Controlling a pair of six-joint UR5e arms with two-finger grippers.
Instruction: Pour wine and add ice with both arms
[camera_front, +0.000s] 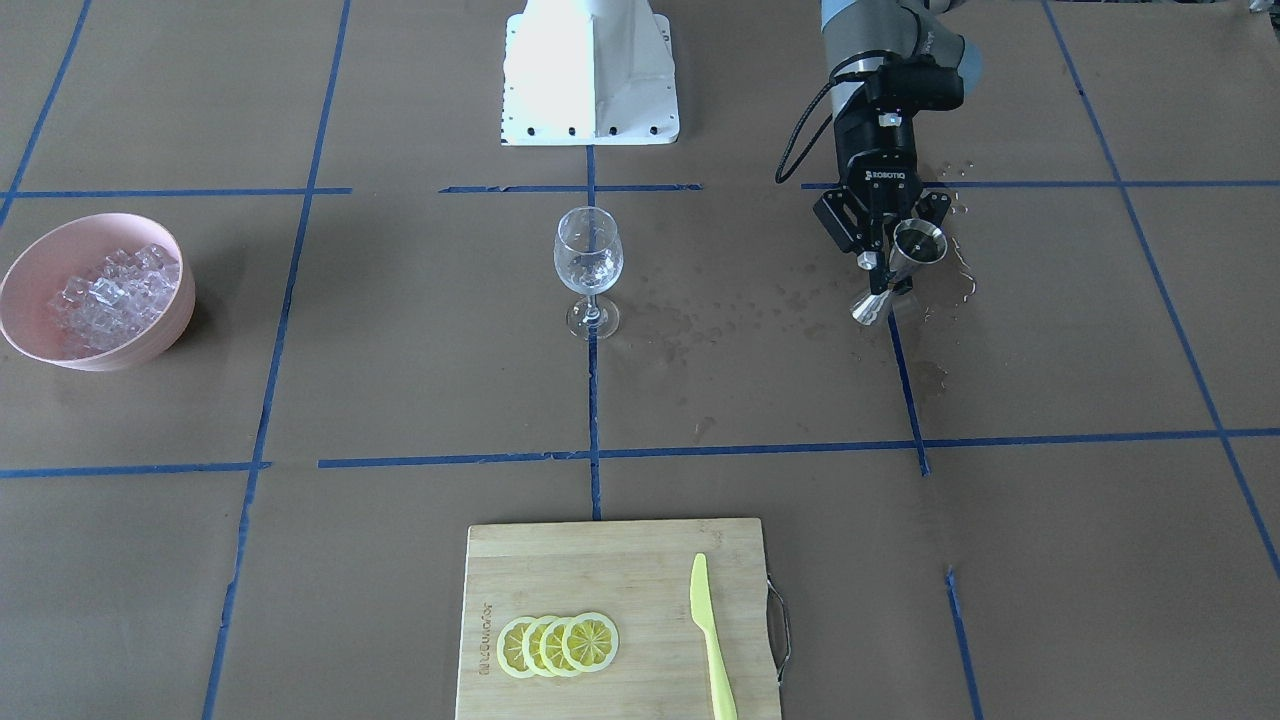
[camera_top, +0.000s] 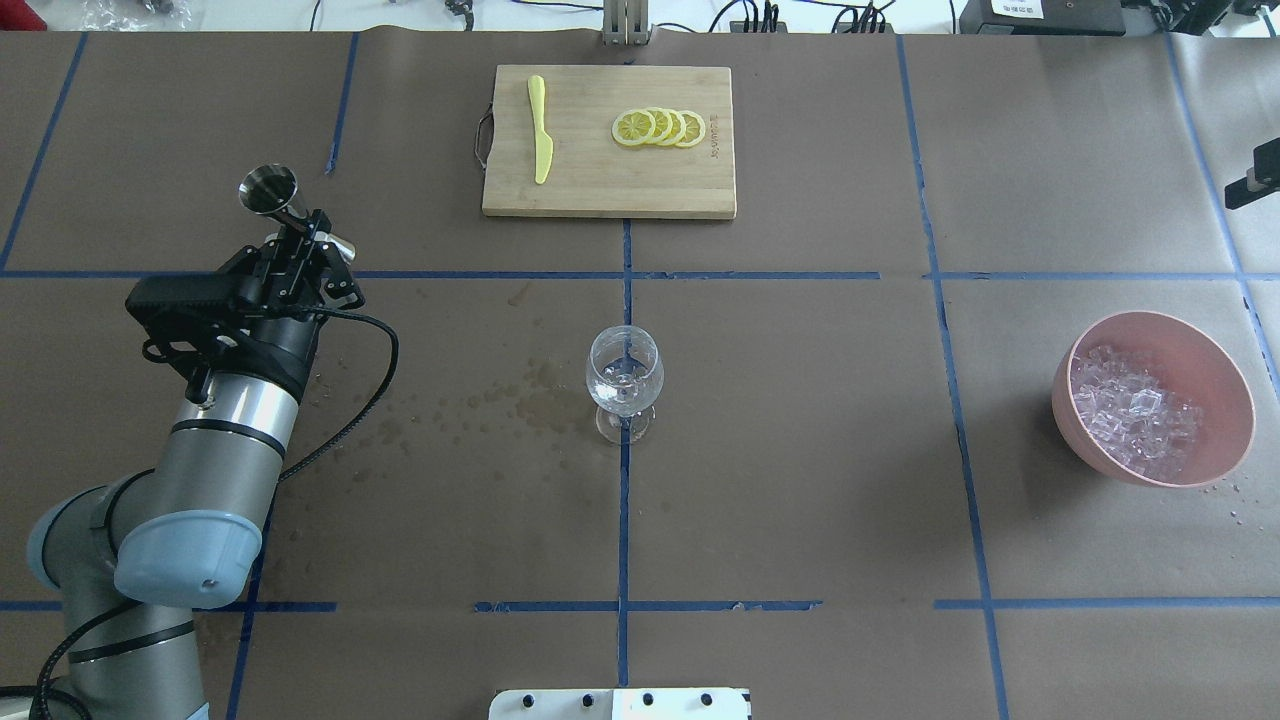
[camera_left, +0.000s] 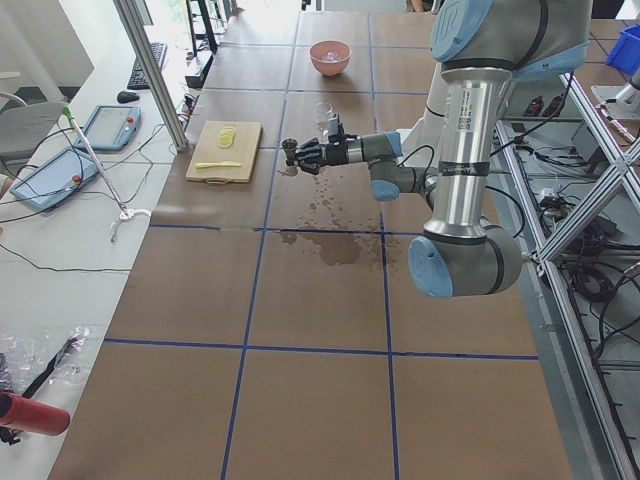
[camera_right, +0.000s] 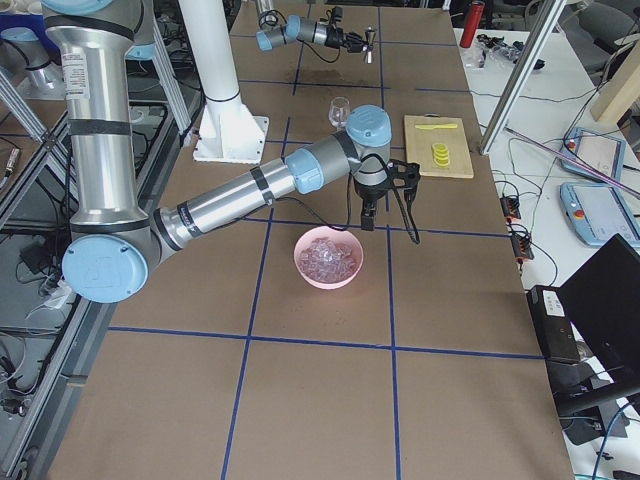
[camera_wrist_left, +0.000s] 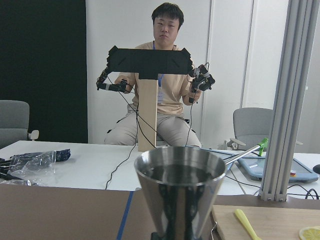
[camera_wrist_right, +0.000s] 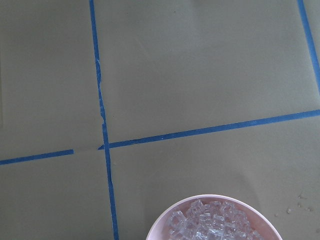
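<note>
My left gripper (camera_front: 888, 272) is shut on the waist of a steel jigger (camera_front: 918, 245) and holds it above the table, left of the wine glass (camera_top: 624, 378) in the overhead view. The jigger (camera_wrist_left: 180, 192) stands upright in the left wrist view and its inside looks dark. The glass (camera_front: 588, 262) stands at the table's middle with a little clear liquid. The ice (camera_top: 1135, 415) fills a pink bowl (camera_top: 1225, 400) at the right. My right gripper (camera_right: 367, 220) hangs just beyond the bowl (camera_right: 327, 258); it is open. The right wrist view shows ice (camera_wrist_right: 215, 225) at its bottom edge.
A wooden cutting board (camera_front: 620, 560) at the far side carries lemon slices (camera_front: 558, 645) and a yellow-green knife (camera_front: 710, 640). Wet spots (camera_front: 700, 320) lie between the glass and the jigger. The white pedestal (camera_front: 590, 75) stands at the robot's side.
</note>
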